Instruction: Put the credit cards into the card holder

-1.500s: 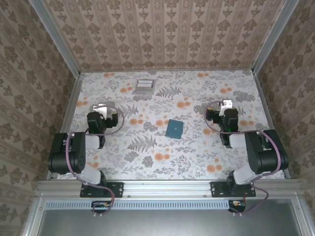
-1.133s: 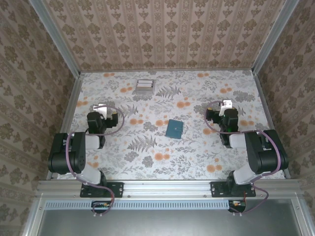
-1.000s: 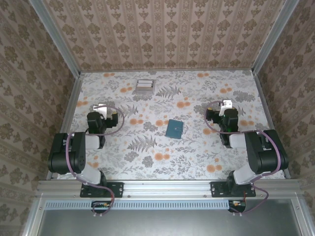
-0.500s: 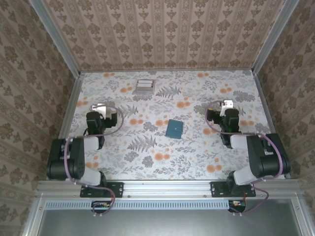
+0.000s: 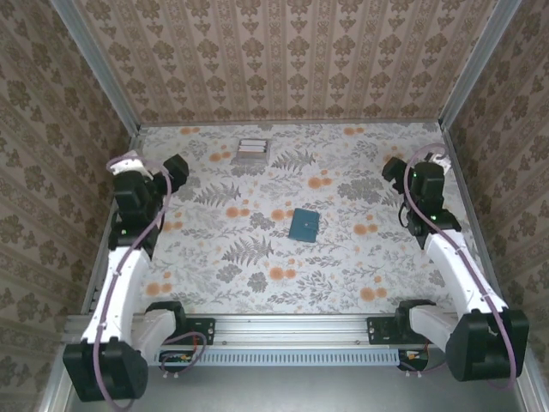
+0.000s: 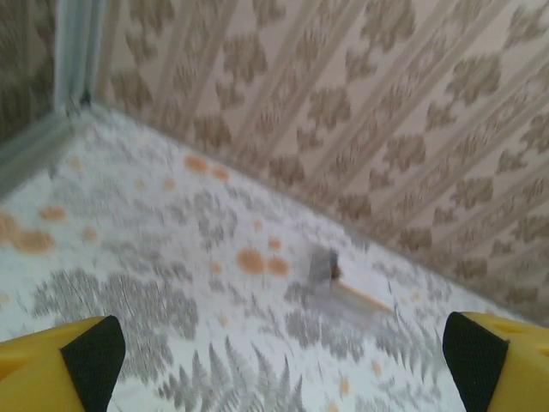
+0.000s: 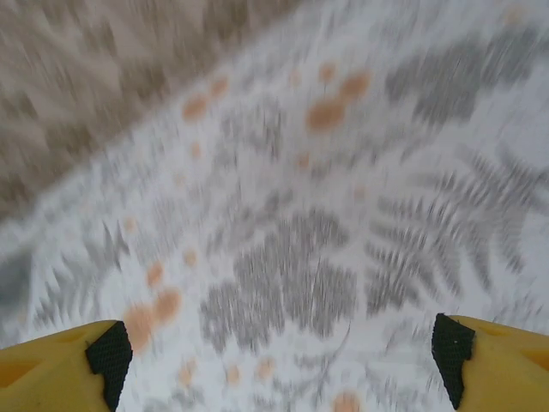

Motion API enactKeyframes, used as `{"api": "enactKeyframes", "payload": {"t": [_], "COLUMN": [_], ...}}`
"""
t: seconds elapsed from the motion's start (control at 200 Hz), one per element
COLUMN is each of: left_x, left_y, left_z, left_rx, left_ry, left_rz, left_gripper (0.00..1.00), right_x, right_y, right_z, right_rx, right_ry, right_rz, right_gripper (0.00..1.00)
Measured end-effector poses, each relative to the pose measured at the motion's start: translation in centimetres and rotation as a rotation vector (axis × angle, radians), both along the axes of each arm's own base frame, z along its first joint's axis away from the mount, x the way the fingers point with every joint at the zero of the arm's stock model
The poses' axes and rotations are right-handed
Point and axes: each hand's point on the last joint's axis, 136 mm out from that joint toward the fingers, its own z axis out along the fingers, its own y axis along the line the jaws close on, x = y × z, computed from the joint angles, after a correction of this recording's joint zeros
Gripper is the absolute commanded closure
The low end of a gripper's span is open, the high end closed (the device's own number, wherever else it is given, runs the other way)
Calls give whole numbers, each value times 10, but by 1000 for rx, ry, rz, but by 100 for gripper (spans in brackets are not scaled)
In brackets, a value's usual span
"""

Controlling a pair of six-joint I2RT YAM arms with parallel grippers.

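The credit cards [image 5: 252, 150] lie in a small pale grey stack near the back wall, left of centre. In the left wrist view the credit cards [image 6: 336, 276] show blurred, with an orange edge, ahead of my fingers. The dark teal card holder [image 5: 304, 225] lies closed in the middle of the table. My left gripper [image 5: 174, 169] is raised over the table's left side, well left of the cards. Its yellow fingers [image 6: 51, 369] stand open with nothing between them. My right gripper [image 5: 395, 169] hangs over the right side, open and empty, with yellow fingers [image 7: 502, 360] wide apart.
The table [image 5: 257, 275] has a floral cloth. Patterned walls [image 5: 283, 60] with metal corner posts close it in on three sides. A metal rail [image 5: 292, 326] runs along the near edge between the arm bases.
Both arms have risen from their folded poses and stretched out. The left wrist has swung up and towards the left wall, the right wrist up and towards the right wall. Cards and holder have not moved.
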Motion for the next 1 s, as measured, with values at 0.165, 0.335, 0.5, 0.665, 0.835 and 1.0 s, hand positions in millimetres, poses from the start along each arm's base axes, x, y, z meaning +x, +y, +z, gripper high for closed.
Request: {"api": "enactKeyframes", "payload": {"t": [0.165,0.335,0.5,0.665,0.835,1.0], "left_x": [31,69,109,125,135,149], "left_y": [-44,-68,-83,-114,-134,-145], "left_z": [-36,-76,-111,-133,-143,-156], "left_rx": [32,67,117,129,101,68], "left_ry": [207,357,459,498,519,536], "left_rz": [-111,-129,-120,-139,-90,-30], "left_gripper": [7,16,16,20,20,24], "right_x": [4,6,1,-12,-16,-19], "right_y": [69,105,107,103,101,100], "right_z": [-29,-20,-24,-34,-37,-36], "right_rx": [-6,-15,-35,-46,-54,-61], "right_ry": [151,150,173,199,211,212], "right_rz": [207,332,361,367,364,366], "right_gripper": [6,6,5,5,5,5]}}
